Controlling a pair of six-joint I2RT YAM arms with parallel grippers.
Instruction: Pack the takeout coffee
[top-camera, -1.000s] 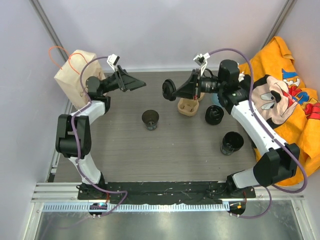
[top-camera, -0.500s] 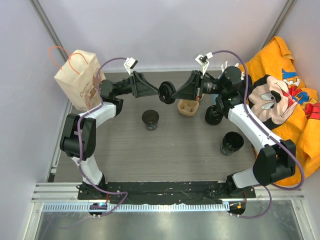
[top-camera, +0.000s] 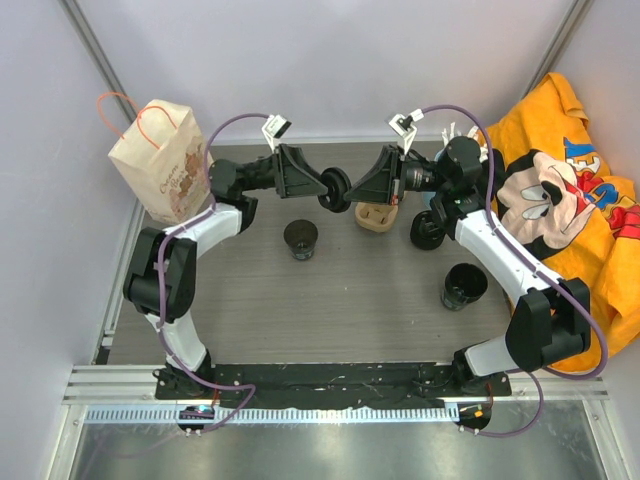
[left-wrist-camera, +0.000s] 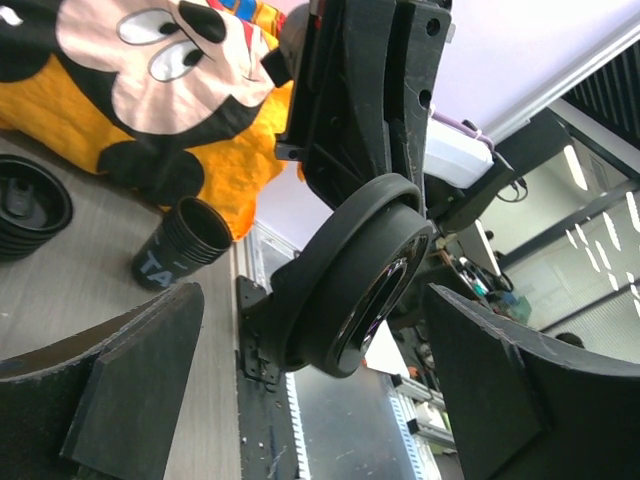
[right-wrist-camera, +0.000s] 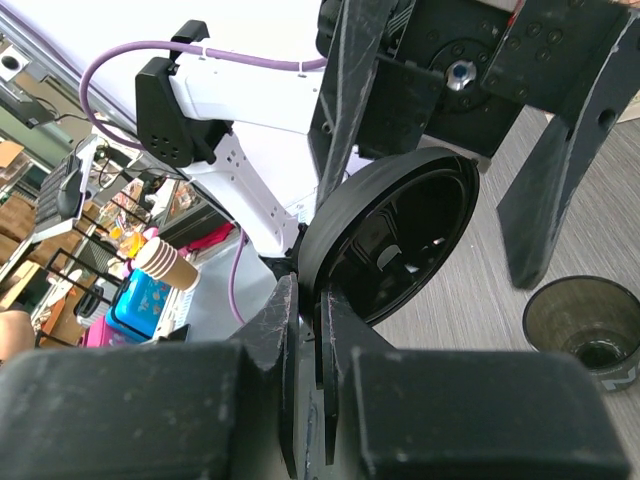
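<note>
Nearest my bases, on the right of the table (top-camera: 250, 320), stands a ribbed black cup (top-camera: 463, 285). Further in, left of centre, the takeout coffee cup (top-camera: 300, 238) sits upright and open on the tabletop. It is outside the cardboard carrier (top-camera: 376, 216), which lies beyond it to the right. Near the carrier's right side is a stack of black lids.

Above these my two tools meet in the air. My right gripper (right-wrist-camera: 305, 300) is pressed together on the rim of a black lid (top-camera: 336, 188), holding it on edge. My left gripper (left-wrist-camera: 310, 300) is spread wide, and the lid shows between its fingers, touching neither.

At the far left stands a paper bag (top-camera: 160, 160), and an orange cloth (top-camera: 570, 200) lies on the right.
</note>
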